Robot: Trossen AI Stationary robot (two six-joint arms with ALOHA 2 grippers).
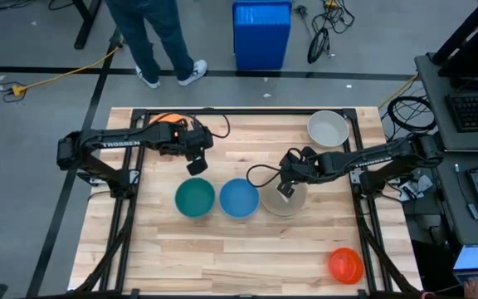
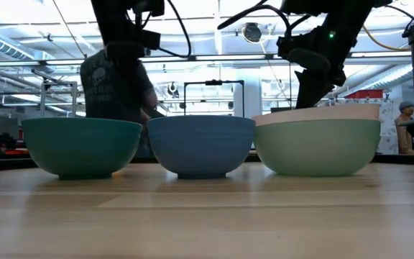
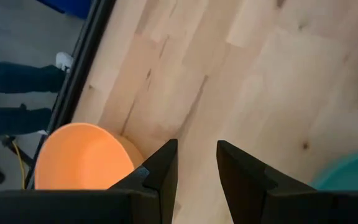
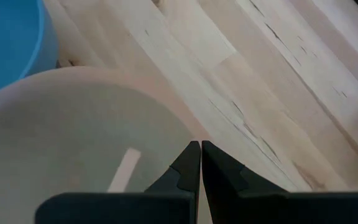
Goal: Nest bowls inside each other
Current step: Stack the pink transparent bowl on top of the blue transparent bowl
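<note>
Pinching shut at frame centre, the right gripper [image 4: 200,163] grips the pale pink plastic bowl's [image 4: 73,143] rim; the left gripper [image 3: 196,163] hangs part-open, empty.

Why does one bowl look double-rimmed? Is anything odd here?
The pale pink bowl sits slightly tilted inside the sage green bowl, not fully seated; the right gripper is shut at its rim. Nothing looks spilled or damaged.

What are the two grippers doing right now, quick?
Left gripper: open, holding nothing, beside the orange bowl.
Right gripper: shut, holding the rim of the pale pink bowl.
</note>
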